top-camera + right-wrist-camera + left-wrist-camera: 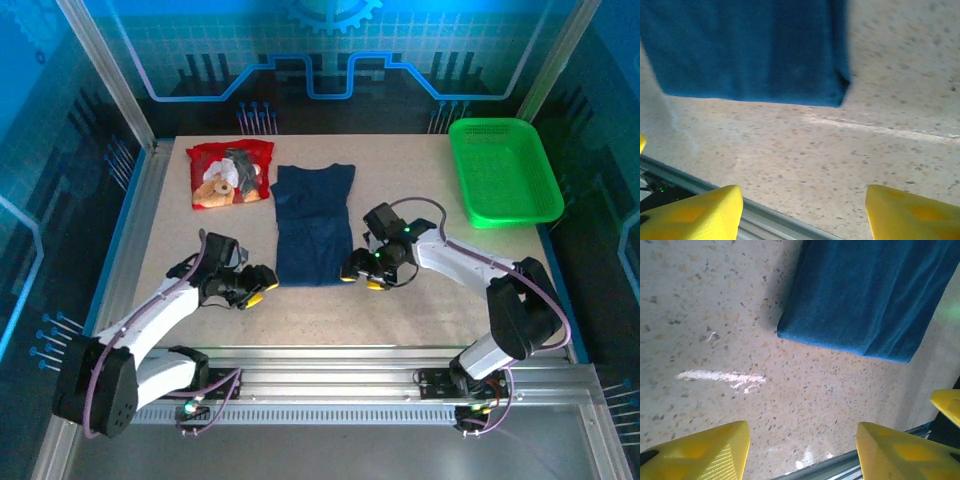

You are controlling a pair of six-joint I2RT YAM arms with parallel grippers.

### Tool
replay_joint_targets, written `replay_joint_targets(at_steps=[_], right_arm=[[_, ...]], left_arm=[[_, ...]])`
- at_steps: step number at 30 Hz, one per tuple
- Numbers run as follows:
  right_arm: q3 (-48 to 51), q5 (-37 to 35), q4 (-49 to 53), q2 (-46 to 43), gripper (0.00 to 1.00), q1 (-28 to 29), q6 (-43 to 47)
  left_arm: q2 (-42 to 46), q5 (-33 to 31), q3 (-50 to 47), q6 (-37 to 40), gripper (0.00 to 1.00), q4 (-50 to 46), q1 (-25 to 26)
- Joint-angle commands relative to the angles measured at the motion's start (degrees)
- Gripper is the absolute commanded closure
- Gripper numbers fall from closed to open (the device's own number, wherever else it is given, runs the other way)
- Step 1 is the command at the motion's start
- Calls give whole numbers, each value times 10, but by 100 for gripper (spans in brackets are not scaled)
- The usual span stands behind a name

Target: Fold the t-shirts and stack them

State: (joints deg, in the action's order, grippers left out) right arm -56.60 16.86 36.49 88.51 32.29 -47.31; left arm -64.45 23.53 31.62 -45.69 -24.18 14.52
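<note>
A navy blue t-shirt point(314, 225) lies flat in the middle of the table, folded lengthwise into a narrow strip, its print hidden. A red t-shirt point(231, 174) with a teddy-bear picture lies folded at the back left, next to it. My left gripper point(259, 290) hovers open just left of the navy shirt's near corner point(850, 340). My right gripper point(364, 272) stands open just right of the other near corner point(832, 95). Both pairs of yellow fingertips point(715, 452) point(910, 212) have only bare table between them.
A green plastic mesh basket point(504, 170) stands at the back right. The metal rail point(330, 365) runs along the near table edge, close behind both grippers. Blue walls enclose the table.
</note>
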Motion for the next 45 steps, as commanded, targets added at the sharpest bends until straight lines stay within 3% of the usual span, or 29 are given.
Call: replay_joint_targets(at_steps=[1, 9, 20, 29, 34, 40, 45], right_arm=[[30, 37, -67, 11, 33, -21, 8], [38, 66, -149, 65, 33, -31, -16], [4, 68, -168, 136, 38, -34, -23], [-44, 78, -165, 183, 66, -37, -26], [-56, 82, -151, 180, 88, -39, -25], [-39, 82, -127, 149, 99, -39, -19], [-12, 82, -127, 125, 100, -31, -24]], left_arm=[[-38, 35, -22, -43, 42, 90, -1], [-117, 29, -24, -69, 44, 183, -1], [-227, 18, -6, -97, 49, 285, 0], [-294, 21, 47, -100, 62, 302, 9], [-295, 17, 71, -90, 79, 276, 9], [-283, -1, 91, -74, 100, 229, 9], [-251, -15, 85, -58, 100, 196, 9]])
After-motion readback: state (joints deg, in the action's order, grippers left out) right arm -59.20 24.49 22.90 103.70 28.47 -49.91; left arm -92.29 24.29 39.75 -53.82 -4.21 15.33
